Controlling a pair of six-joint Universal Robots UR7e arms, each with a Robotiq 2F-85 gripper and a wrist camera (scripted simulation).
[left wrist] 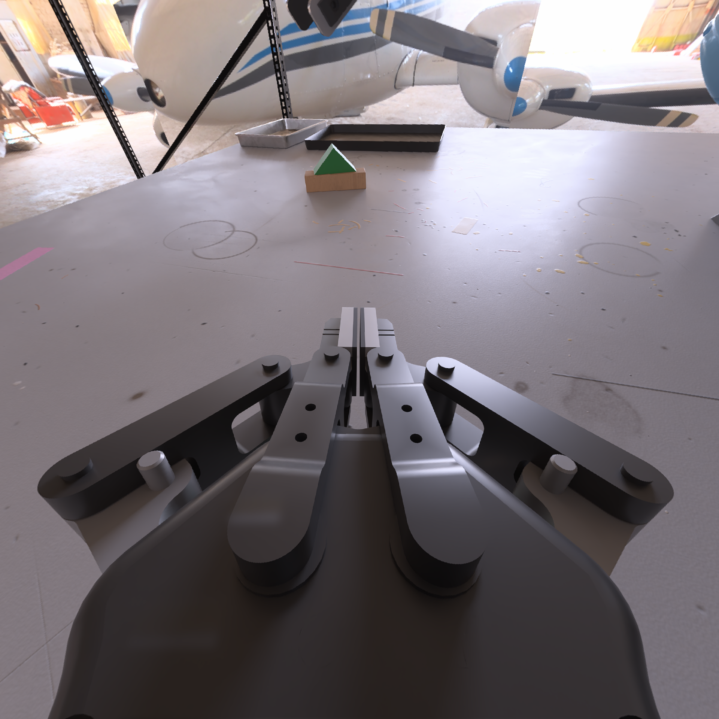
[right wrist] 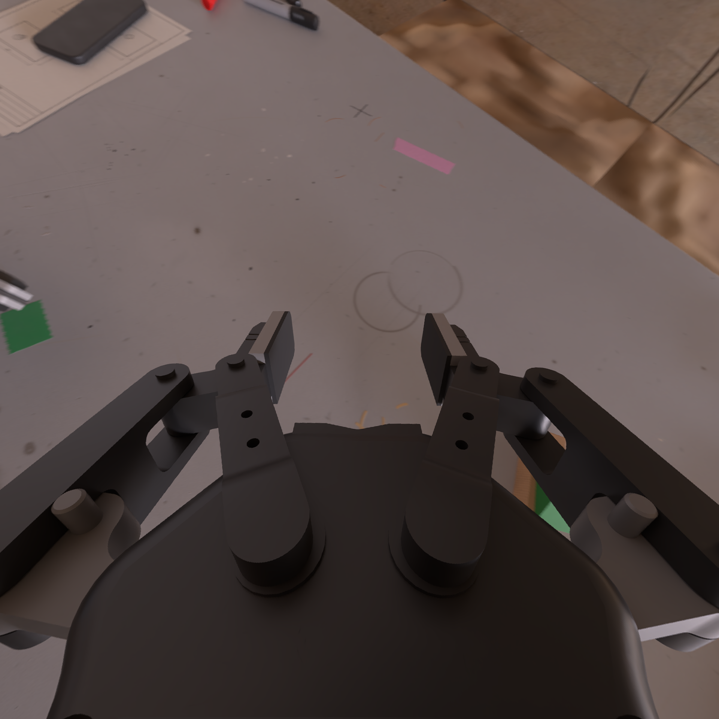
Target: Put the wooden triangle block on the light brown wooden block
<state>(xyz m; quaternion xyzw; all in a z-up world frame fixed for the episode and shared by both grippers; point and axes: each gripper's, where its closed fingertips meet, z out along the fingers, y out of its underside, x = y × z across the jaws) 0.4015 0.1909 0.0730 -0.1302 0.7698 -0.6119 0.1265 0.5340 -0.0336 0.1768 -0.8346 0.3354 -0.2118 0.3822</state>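
- Already the green wooden triangle block [left wrist: 334, 161] sits upright on the light brown wooden block [left wrist: 335, 182], near the far edge of the grey table [left wrist: 505, 311] in the left wrist view.
- Just behind them, at that far edge, a black tray [left wrist: 375, 137] lies beside a metal tray [left wrist: 279, 132].
- Low over the bare middle of the table, the left gripper [left wrist: 358, 327] has its pads pressed together, holding nothing.
- Above the table, the right gripper [right wrist: 357, 350] has its fingers spread wide and empty.
- Toward a far corner in its view lie a dark phone [right wrist: 89, 29] on papers [right wrist: 70, 81] and a marker [right wrist: 286, 11].
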